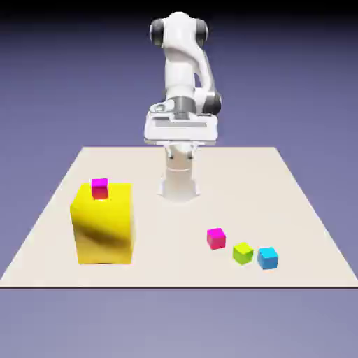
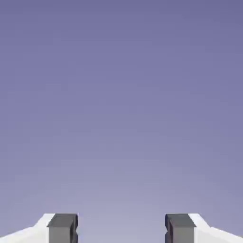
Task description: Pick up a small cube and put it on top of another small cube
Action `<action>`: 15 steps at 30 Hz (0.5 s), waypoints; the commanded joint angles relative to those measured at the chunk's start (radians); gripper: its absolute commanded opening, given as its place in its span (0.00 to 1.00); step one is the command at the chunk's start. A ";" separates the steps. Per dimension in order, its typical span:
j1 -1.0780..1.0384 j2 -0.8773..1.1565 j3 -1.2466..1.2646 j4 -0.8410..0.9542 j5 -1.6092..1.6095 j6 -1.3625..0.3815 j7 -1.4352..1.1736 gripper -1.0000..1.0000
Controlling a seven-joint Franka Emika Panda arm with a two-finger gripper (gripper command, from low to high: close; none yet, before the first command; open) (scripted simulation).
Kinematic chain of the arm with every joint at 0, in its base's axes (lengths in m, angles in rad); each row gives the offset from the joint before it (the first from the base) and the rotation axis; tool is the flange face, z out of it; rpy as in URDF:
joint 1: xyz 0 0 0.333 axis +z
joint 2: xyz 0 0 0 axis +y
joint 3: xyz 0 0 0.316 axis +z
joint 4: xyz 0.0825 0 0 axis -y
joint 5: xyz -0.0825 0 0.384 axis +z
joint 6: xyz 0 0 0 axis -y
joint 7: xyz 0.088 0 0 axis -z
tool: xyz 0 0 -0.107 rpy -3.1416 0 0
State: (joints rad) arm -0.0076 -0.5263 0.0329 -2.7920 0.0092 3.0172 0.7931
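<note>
The small lime-green cube (image 1: 242, 253) sits on the table toward the exterior view's right, close to the front edge. A small magenta-pink cube (image 1: 216, 238) stands just to its left, apart from it. A second cube of the same magenta colour (image 1: 100, 187) rests on top of the big yellow block (image 1: 103, 224). My gripper (image 1: 182, 131) hangs high above the table at the back middle, far from all the cubes. In the hand view the gripper (image 2: 121, 228) is open, its grey fingertips (image 2: 62, 228) wide apart with only the plain backdrop between them.
A cyan cube (image 1: 267, 258) lies right of the green one, almost touching it. The big yellow block stands on the left half of the beige table (image 1: 182, 217). The robot's base (image 1: 179, 183) rises at the far middle.
</note>
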 commanded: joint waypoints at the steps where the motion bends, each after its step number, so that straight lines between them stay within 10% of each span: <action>1: -0.016 0.036 0.027 0.015 0.008 -0.016 0.043 0.50; 15: -0.244 0.544 0.409 0.224 0.115 -0.246 0.647 0.50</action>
State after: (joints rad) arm -0.2536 0.0173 0.4423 -2.5684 0.1242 2.7713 1.4403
